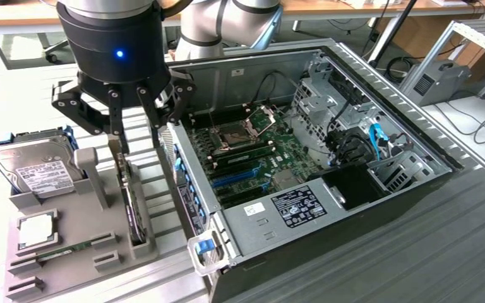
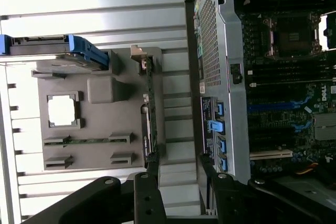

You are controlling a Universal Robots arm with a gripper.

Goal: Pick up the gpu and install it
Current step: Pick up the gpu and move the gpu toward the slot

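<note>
The gpu (image 1: 133,205) stands on its long edge in a slot of the grey holder tray (image 1: 83,268), just outside the open computer case (image 1: 310,158). It shows as a thin dark card with a silver bracket end. My gripper (image 1: 137,146) hangs open just above the card's far end and holds nothing. In the wrist view the gpu (image 2: 148,114) appears edge-on, running away from my gripper (image 2: 177,158), roughly in line with one fingertip (image 2: 152,161). The motherboard's blue card slots (image 1: 238,177) lie inside the case.
The tray also holds a silver hard drive in a blue frame (image 1: 36,167), a square processor (image 1: 36,230) and a narrow green memory strip (image 1: 65,249). The case wall (image 2: 226,51) with blue clips stands close beside the gpu. Cables and a drive cage fill the case's far side.
</note>
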